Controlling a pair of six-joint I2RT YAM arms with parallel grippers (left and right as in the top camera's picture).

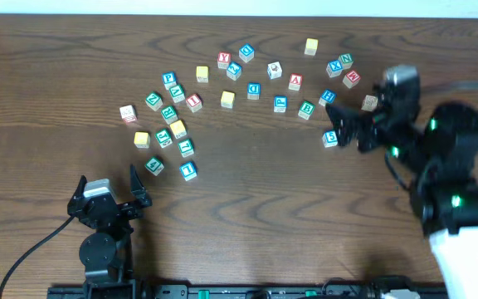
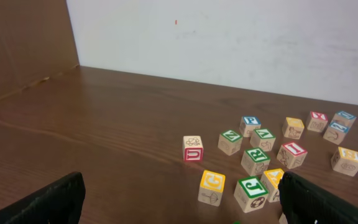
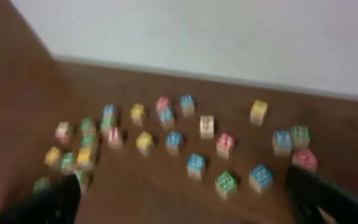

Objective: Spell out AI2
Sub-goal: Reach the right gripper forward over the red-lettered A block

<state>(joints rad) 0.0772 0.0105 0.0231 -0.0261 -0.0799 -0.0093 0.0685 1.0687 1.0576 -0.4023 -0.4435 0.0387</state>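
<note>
Hovering: right gripper point(image 1: 341, 130) spread open high above the table | left gripper point(image 1: 109, 178) spread open, parked | handling: probably light, rigid wood, smooth-faced; pinch opposite flat sides, centred

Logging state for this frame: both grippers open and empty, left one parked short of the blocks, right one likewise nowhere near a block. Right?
Yes. The right gripper is away from the blocks: it is reached out over the table with its tips high above the blocks, as its wrist view shows. The rest holds: both are open and empty, and the left gripper is parked short.
</note>
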